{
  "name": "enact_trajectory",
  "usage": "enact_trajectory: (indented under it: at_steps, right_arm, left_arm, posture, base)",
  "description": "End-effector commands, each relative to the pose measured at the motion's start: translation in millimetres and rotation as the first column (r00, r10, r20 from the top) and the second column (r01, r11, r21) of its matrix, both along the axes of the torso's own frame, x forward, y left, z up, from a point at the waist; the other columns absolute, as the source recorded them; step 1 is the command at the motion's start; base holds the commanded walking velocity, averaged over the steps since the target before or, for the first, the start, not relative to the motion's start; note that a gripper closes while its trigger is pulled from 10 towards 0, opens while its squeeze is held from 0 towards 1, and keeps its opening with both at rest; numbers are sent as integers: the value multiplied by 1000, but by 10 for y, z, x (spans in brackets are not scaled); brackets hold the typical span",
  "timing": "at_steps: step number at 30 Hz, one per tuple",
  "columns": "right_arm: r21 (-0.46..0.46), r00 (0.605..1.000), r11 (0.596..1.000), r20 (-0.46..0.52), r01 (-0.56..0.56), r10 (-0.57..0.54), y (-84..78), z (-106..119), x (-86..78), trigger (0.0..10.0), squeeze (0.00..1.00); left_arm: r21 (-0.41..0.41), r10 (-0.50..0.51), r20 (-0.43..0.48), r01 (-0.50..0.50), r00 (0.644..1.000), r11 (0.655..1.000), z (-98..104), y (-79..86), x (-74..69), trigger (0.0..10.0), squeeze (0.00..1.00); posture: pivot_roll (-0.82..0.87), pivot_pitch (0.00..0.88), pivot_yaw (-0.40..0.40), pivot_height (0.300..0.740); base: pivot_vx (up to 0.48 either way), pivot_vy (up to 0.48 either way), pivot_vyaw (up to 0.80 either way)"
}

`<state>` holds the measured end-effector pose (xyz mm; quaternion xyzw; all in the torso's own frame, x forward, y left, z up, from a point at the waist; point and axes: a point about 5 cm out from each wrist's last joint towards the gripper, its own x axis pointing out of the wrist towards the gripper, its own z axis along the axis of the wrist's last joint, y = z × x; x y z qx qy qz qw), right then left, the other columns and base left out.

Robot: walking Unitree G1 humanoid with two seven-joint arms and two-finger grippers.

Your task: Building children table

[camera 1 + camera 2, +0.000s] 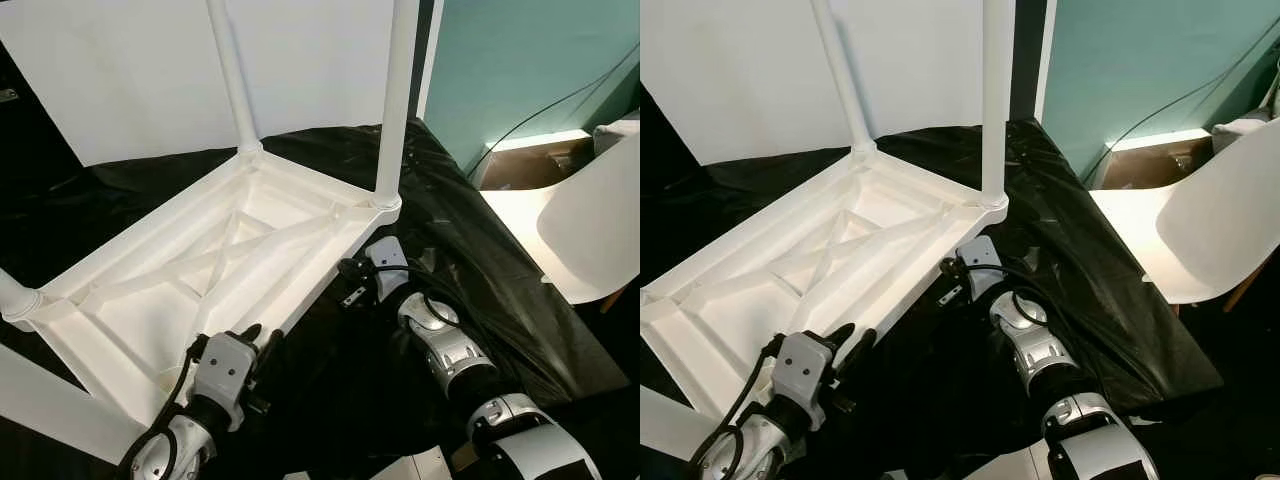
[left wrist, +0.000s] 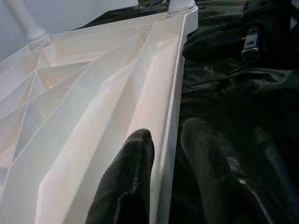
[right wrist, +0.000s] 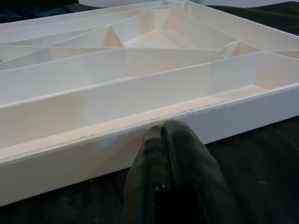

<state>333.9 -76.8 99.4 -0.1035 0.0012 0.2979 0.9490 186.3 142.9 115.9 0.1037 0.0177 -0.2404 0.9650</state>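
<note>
1. You're looking down at the table [image 1: 190,270], lying upside down on a black sheet [image 1: 480,270], its ribbed underside facing up.
2. Two legs [image 1: 395,100] are standing upright in the far corner sockets; a third is poking in at your near left corner.
3. Your left gripper [image 2: 163,186] is working the table's near rim [image 2: 174,116]: one finger is sitting inside the frame, the other outside on the sheet, with the rim running between them. The gap is narrow, and both fingers [image 2: 128,177] are lying close along the rim.
4. Your right gripper [image 3: 163,135] is sitting low on the sheet, farther along that rim toward the leg on your right. Its two fingertips are pressed together, nothing between them, and they're touching the outer face of the rim at its top edge.
5. Your right arm [image 1: 450,350] is stretching across the sheet from the near right.
6. A white chair [image 1: 1200,230] is standing off to your right, beside the sheet.
7. A white panel [image 1: 150,70] is leaning up behind the table, with a teal wall [image 1: 520,60] to its right.
</note>
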Motion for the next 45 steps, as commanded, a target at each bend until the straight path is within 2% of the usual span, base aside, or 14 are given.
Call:
enact_trajectory:
  at_steps: [1, 6, 9, 16, 17, 18, 19, 30, 38, 39, 40, 41, 42, 45]
  right_arm:
    - [1, 1000, 1000, 0, -11, 11, 33, 23, 6, 10000, 0]
    - [11, 1000, 1000, 10, -3, 3, 28, 74, 16, 10000, 0]
    - [26, 1000, 1000, 23, -2, 1, 45, 124, 19, 10000, 0]
    - [48, 999, 999, 41, -12, 10, 96, 186, -6, 10000, 0]
    - [51, 999, 999, 38, -7, 5, 84, 185, -10, 10000, 0]
    - [51, 999, 999, 37, -5, 3, 78, 183, -12, 10000, 0]
    - [51, 999, 999, 35, -2, 0, 70, 178, -13, 10000, 0]
    - [60, 999, 998, 37, 2, -4, 59, 221, -47, 10000, 0]
    - [80, 999, 997, 44, -10, 7, 96, 254, -129, 10000, 0]
    - [84, 999, 996, 44, -11, 7, 93, 258, -145, 10000, 0]
    - [86, 999, 996, 41, -9, 6, 86, 259, -161, 10000, 0]
    - [86, 999, 996, 39, -7, 4, 78, 255, -173, 10000, 0]
    - [85, 999, 996, 36, -5, 2, 69, 250, -184, 10000, 0]
    - [82, 999, 997, 32, 0, -2, 54, 248, -192, 10000, 0]
  left_arm:
    - [16, 70, -19, -70, 997, 997, -39, 65, 6, 10000, 216]
    - [105, 9, -136, 5, 991, 994, -126, 46, 57, 10000, 180]
    - [178, -38, -265, 87, 963, 980, -236, -37, 109, 10000, 0]
    - [168, -50, -334, 112, 941, 979, -298, -162, 258, 10000, 0]
    - [128, -74, -372, 130, 925, 983, -317, -241, 298, 4471, 0]
    - [111, -80, -384, 132, 920, 985, -318, -270, 318, 4471, 0]
    - [97, -84, -388, 131, 918, 987, -315, -300, 346, 0, 0]
    - [100, -16, -398, 61, 917, 993, -354, -585, 660, 0, 0]
    - [157, 65, -391, -3, 918, 988, -397, -590, 777, 196, 0]
    - [157, 80, -384, -20, 920, 987, -394, -586, 803, 3255, 0]
    - [147, 94, -374, -41, 923, 988, -379, -600, 846, 3176, 0]
    - [128, 102, -363, -58, 926, 990, -360, -627, 885, 549, 0]
    - [109, 103, -348, -69, 932, 992, -339, -674, 928, 0, 0]
    - [80, 81, -326, -58, 942, 995, -307, -800, 979, 0, 0]
  posture:
    - [18, 0, 51, 740]
    - [11, 0, 56, 740]
    - [6, 0, 59, 740]
    - [-10, 0, 66, 740]
    - [-22, 0, 69, 740]
    - [-23, 0, 69, 740]
    - [-24, 0, 70, 740]
    - [-32, 0, 70, 740]
    - [-41, 0, 71, 740]
    - [-43, 0, 72, 740]
    - [-47, 0, 70, 740]
    - [-47, 0, 70, 740]
    - [-50, 0, 69, 740]
    - [-53, 0, 68, 740]
  base:
    - [0, 0, 0]
    - [0, 0, 0]
    - [0, 0, 0]
    - [0, 0, 0]
    - [0, 0, 0]
    - [0, 0, 0]
    - [0, 0, 0]
    - [0, 0, 0]
    - [0, 0, 0]
    - [0, 0, 0]
    - [0, 0, 0]
    - [0, 0, 0]
    - [0, 0, 0]
    - [0, 0, 0]
